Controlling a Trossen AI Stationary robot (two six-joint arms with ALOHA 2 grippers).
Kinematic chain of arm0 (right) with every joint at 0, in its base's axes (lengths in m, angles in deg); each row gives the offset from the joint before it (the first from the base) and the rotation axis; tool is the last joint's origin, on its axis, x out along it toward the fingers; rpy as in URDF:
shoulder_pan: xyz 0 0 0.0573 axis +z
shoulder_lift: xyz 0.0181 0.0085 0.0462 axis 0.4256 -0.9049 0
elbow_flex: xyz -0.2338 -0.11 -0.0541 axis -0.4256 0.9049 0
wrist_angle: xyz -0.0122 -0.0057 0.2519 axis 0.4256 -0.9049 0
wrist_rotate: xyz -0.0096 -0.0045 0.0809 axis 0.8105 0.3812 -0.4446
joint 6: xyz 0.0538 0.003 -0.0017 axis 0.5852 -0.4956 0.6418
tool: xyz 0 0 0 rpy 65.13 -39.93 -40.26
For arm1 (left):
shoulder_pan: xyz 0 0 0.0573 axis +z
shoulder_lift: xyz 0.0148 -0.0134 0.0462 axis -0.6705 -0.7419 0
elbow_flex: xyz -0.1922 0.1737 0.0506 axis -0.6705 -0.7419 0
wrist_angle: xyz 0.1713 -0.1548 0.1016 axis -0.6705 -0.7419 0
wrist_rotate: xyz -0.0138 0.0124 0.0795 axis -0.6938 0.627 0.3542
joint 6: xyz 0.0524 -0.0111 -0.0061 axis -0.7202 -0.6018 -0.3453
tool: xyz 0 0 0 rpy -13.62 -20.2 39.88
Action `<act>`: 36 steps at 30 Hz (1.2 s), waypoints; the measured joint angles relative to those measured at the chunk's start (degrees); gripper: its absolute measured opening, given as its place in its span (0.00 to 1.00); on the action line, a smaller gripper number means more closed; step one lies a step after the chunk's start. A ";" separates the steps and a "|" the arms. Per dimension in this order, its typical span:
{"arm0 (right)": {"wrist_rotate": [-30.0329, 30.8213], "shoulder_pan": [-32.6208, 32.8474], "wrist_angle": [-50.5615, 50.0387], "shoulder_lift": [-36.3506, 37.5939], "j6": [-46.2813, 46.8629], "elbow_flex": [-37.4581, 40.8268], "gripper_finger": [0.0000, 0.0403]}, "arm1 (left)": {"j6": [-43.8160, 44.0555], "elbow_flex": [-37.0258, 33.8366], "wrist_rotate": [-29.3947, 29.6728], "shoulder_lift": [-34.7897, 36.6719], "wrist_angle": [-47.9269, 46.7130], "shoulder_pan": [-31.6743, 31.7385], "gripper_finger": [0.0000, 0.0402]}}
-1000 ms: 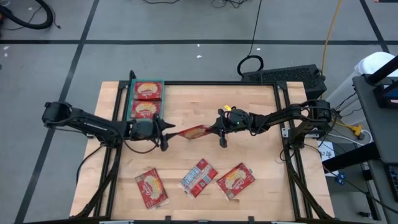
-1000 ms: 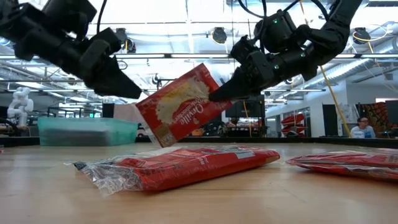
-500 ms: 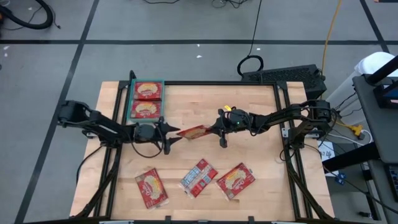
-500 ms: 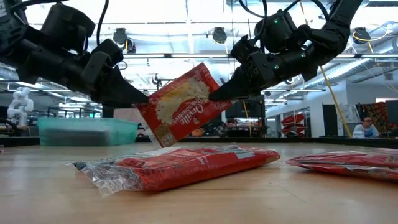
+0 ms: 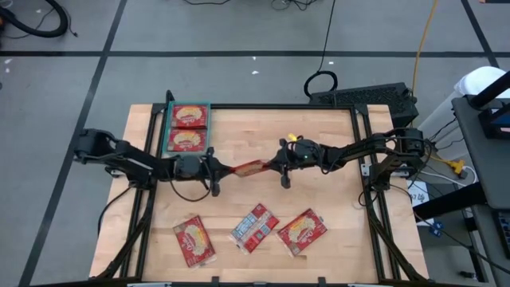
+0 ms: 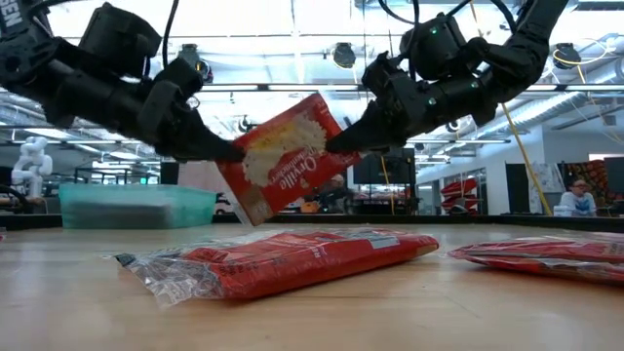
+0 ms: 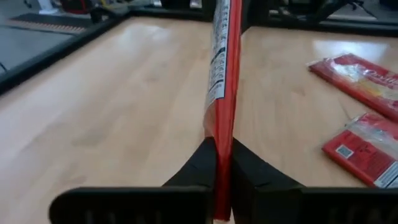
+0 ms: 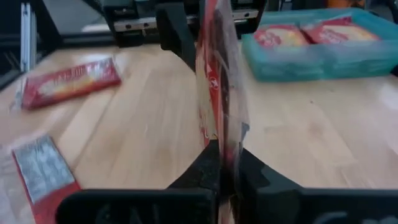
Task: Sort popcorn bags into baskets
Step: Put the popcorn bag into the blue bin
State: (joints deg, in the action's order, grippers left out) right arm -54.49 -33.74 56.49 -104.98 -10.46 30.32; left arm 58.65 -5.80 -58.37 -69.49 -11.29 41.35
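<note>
A red popcorn bag (image 5: 249, 168) hangs over the table's middle, standing on edge and tilted in the low view (image 6: 288, 161). My left gripper (image 5: 226, 169) is shut on its left end and my right gripper (image 5: 268, 167) on its right end. The teal basket (image 5: 169, 127) stands at the far left with two bags (image 5: 189, 116) lying flat in it. Three more bags lie flat near the front edge: one red (image 5: 194, 241), one silvery-faced (image 5: 255, 227), one red (image 5: 302, 231). My left gripper pinches the bag's left end (image 7: 219, 134) between its two fingers, coming level from the table's left. The bag shows edge-on between the fingers (image 7: 198, 168) and is lifted clear. My right gripper pinches the opposite, right end (image 8: 219, 134) between its two fingers (image 8: 202, 168), level from the table's right. The bag spans the two grippers, tilted, above the table.
Black frame rails (image 5: 239, 107) run along the table's far and side edges. In the low view a flat bag (image 6: 283, 258) lies just below the held one. A person (image 6: 570, 200) sits in the room beyond the table's right.
My left gripper has gone toward the table's right, up to the held bag, and has shut on its left end. The bag has stayed lifted in my right gripper and has tipped slightly.
</note>
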 joint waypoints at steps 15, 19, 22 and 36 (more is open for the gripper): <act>1.54 -0.07 2.28 -0.02 -1.56 -0.07 0.36 | -10.38 24.59 -6.47 35.51 -73.24 14.03 0.06; 1.50 -0.07 2.27 -0.02 -2.43 -0.07 0.40 | -16.57 33.53 -1.90 35.57 -87.50 20.27 0.08; 1.29 0.02 2.20 -0.02 -2.42 -0.07 0.40 | -22.15 36.82 -1.69 35.22 -90.93 26.01 0.05; 1.03 1.59 -1.13 -0.02 -4.24 -0.03 0.39 | -25.78 37.60 -3.55 26.71 -94.61 56.54 0.05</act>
State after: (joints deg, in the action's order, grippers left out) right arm -53.46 -32.15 55.36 -105.00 -14.71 30.30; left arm 32.87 31.80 -61.92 -42.78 -105.90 97.88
